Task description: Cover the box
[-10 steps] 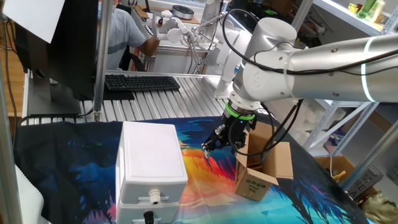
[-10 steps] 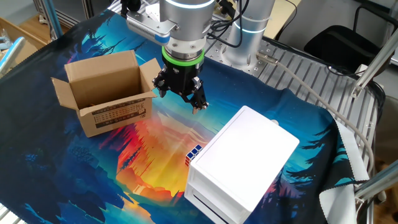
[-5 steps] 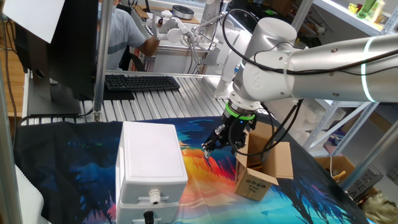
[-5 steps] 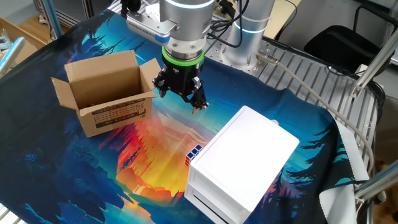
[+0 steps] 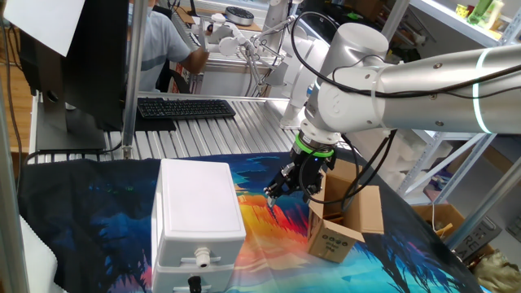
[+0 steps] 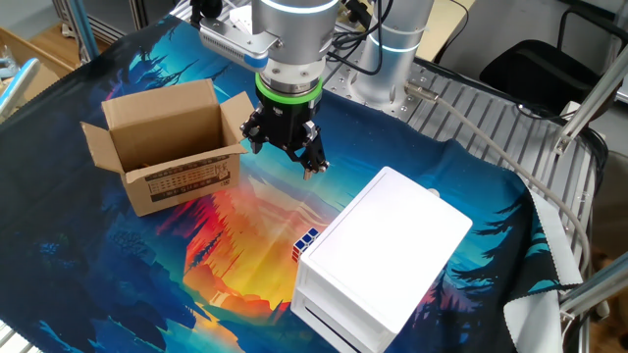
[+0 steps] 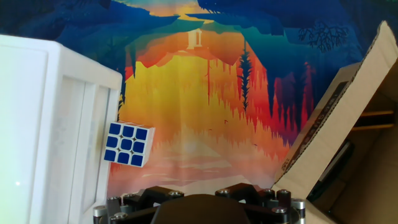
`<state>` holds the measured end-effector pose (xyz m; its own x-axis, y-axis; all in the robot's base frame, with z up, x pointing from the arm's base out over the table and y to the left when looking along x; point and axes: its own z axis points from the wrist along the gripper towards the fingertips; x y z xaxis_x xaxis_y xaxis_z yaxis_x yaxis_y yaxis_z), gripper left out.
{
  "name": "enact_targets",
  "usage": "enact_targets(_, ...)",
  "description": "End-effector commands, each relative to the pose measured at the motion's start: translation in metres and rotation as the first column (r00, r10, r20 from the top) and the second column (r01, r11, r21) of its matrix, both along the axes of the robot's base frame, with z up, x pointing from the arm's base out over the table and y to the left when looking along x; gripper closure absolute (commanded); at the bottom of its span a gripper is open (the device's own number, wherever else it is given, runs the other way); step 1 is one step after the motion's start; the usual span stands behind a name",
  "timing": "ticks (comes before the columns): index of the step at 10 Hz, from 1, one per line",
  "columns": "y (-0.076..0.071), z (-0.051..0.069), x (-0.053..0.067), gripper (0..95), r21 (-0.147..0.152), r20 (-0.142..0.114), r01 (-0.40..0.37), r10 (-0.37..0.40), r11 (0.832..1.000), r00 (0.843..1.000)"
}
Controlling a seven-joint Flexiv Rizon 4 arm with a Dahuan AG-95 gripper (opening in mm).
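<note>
Box: small brown cardboard carton, upright on colourful printed cloth, all top flaps standing open, inside visible; black printed marks on one side wall; uncovered. In hand view, one open flap of box at right edge, seen edge-on.

Gripper: hanging above cloth, just beside box's nearest flap, between box and white case; no contact with box visible; nothing seen between fingers; jaw wide open, fingertips out of frame in hand view. In one fixed view, gripper just left of box.

White case: large, lid shut, well apart from box; front connector visible in one fixed view.

Puzzle cube: blue face up, on cloth, touching or just beside case wall; partly visible at case corner in other fixed view.

Background: keyboard on slatted bench beyond cloth.
</note>
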<state>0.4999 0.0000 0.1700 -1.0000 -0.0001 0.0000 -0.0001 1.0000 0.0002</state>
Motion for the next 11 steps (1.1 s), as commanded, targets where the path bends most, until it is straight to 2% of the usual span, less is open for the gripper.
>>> enact_targets(1,0.0000,0.0000,0.0001,95.0,0.000,0.000,0.000,0.000,1.000,1.000)
enact_targets(2,0.0000,0.0000,0.0000,95.0,-0.056,-0.021,0.352,-0.353,0.934,0.935)
enact_targets(11,0.0000,0.0001,0.0000,95.0,-0.057,-0.023,0.345,-0.346,0.937,0.938)
